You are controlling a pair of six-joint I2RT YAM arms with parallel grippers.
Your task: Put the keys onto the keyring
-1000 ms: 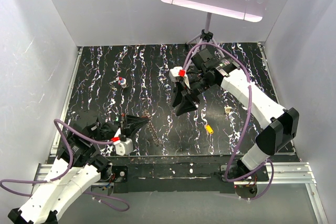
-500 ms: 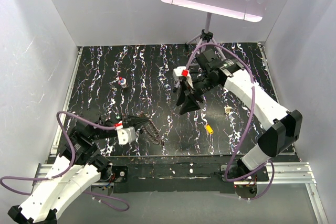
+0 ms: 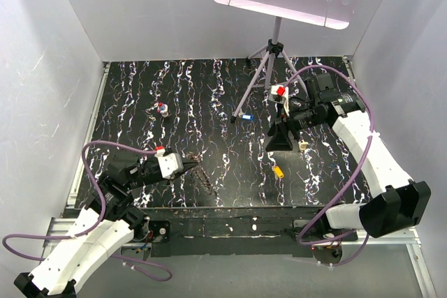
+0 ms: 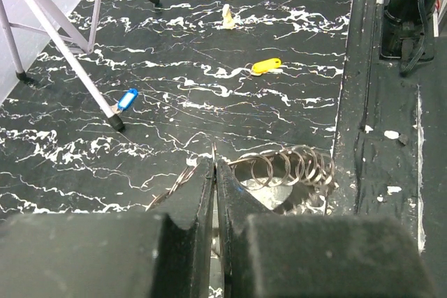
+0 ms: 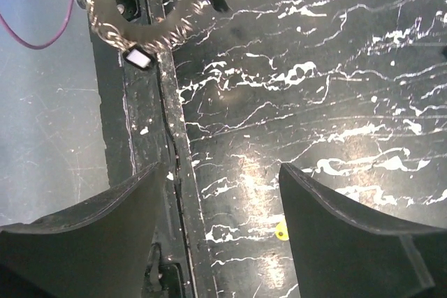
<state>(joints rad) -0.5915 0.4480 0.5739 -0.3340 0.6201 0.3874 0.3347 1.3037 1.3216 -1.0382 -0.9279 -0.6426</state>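
My left gripper (image 3: 183,166) (image 4: 214,164) is shut on the wire of the keyring (image 3: 203,176) (image 4: 293,169), a coiled loop of thin metal rings held above the table near its front edge. The keyring (image 5: 150,29) also shows at the top left of the right wrist view. My right gripper (image 3: 279,139) (image 5: 220,172) hangs open over the right half of the table, holding nothing. Loose keys lie on the black marbled top: a yellow key (image 3: 278,171) (image 4: 266,66) (image 5: 281,230), a blue key (image 3: 246,116) (image 4: 127,99), a beige key (image 3: 303,146) (image 4: 227,17) and a red-headed key (image 3: 163,109).
A grey tripod stand (image 3: 269,61) (image 4: 63,47) with a perforated plate on top stands at the back, right of centre, its legs spread onto the table. White walls close in three sides. The metal front rail (image 3: 230,225) runs along the near edge.
My right arm has swung right from the table's middle and its jaws have widened; the blue key now shows where it was. My left gripper has sunk a little with the keyring.
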